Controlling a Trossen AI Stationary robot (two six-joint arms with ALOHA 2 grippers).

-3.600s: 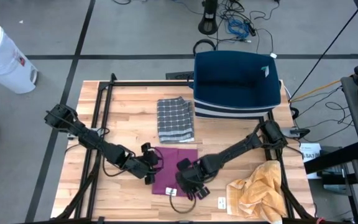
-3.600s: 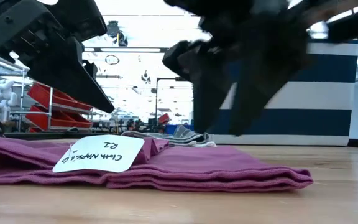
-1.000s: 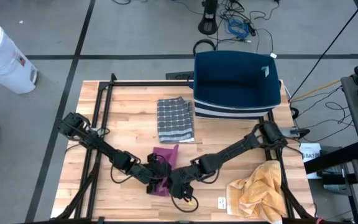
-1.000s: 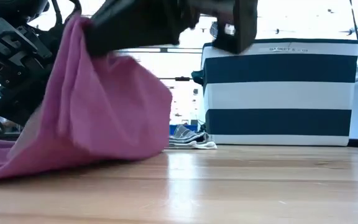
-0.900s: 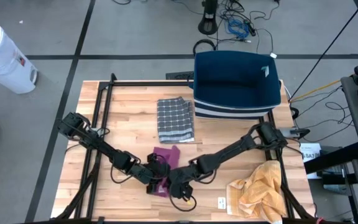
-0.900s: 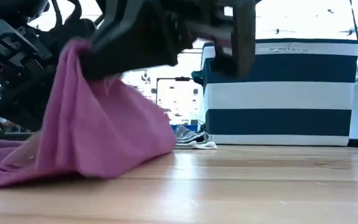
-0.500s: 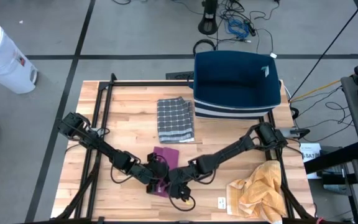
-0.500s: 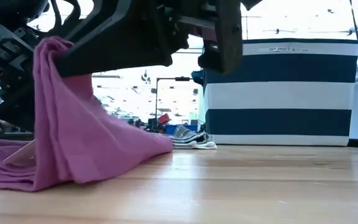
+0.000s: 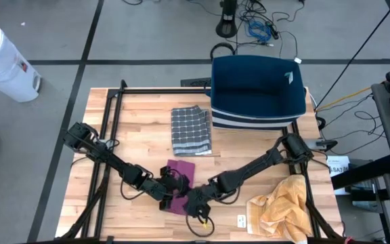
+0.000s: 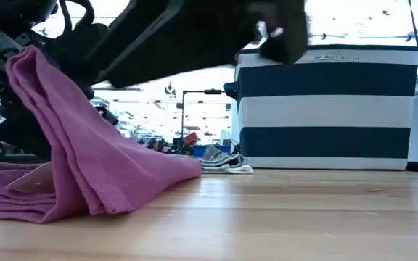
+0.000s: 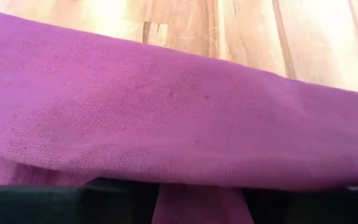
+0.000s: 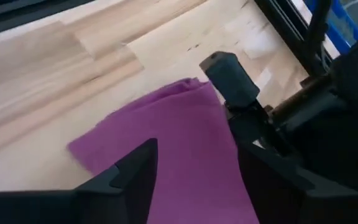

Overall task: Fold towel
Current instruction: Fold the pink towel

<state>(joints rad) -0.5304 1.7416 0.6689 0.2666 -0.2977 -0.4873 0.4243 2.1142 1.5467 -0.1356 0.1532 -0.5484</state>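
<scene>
Purple towel (image 9: 180, 177) now partly raised, in front of checked cloth (image 9: 191, 129), basket (image 9: 256, 92).

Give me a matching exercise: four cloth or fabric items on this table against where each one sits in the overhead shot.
Things:
1. Purple cloth napkin
2. Grey checked folded towel
3. Crumpled yellow towel
4. Navy and white striped fabric basket

Places:
A. Front right corner of the wooden table
B. Back right of the table
C. Centre back, just left of the basket
D. Front centre, between the two end effectors

Pairs: 1-D, 2-C, 3-A, 4-B
</scene>
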